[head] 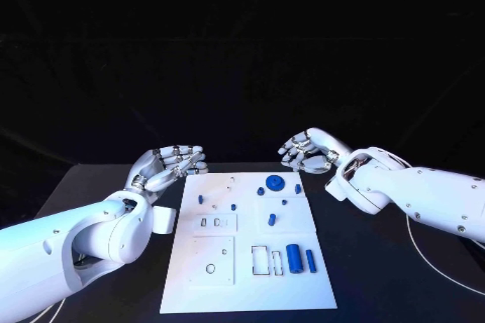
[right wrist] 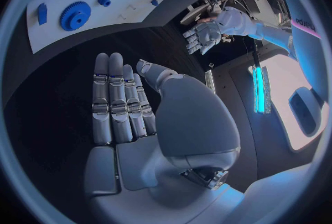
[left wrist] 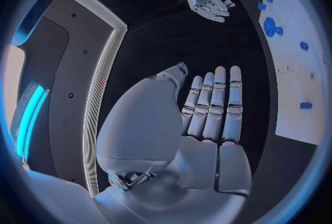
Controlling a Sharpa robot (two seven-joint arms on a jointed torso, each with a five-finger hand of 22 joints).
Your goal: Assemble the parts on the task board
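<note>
Task board (head: pixel 249 281) lies mid-tabletop (head: pixel 91 197) with blue parts (head: pixel 293 258) loose on it. Left hand (head: pixel 174 163) and right hand (head: pixel 308 152) hover beyond its far corners, fingers extended, holding nothing. Assembly appears not begun; the next move requires reaching in to grasp a part.

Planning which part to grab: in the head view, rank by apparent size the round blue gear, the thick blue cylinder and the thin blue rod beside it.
1. Thick blue cylinder
2. Round blue gear, though it lies farther away
3. Thin blue rod
</note>
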